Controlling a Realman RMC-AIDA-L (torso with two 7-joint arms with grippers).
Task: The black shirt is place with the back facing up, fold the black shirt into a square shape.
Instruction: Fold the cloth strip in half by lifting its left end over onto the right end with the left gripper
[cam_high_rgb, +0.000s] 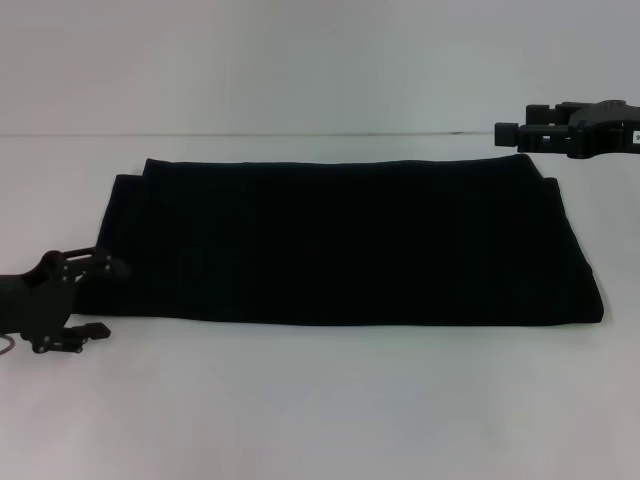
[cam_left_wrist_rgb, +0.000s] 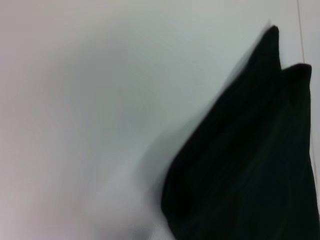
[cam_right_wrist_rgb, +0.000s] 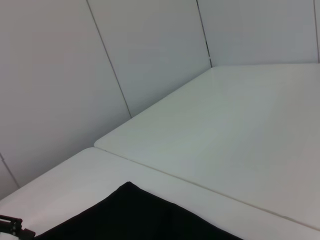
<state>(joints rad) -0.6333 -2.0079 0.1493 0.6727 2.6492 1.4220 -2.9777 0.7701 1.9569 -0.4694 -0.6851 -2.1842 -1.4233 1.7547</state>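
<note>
With black shirt already a wide band, left hand at its near-left corner, open; right hand hovers, open.

Left gripper low, near-left (jaws parted); right gripper raised far-right.

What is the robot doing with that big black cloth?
It is folding a black shirt on a white table. The shirt already lies folded into a wide rectangle, not a square yet. The left gripper is low at the shirt's near left corner. The right gripper is raised beyond the far right corner, not touching the shirt.
</note>
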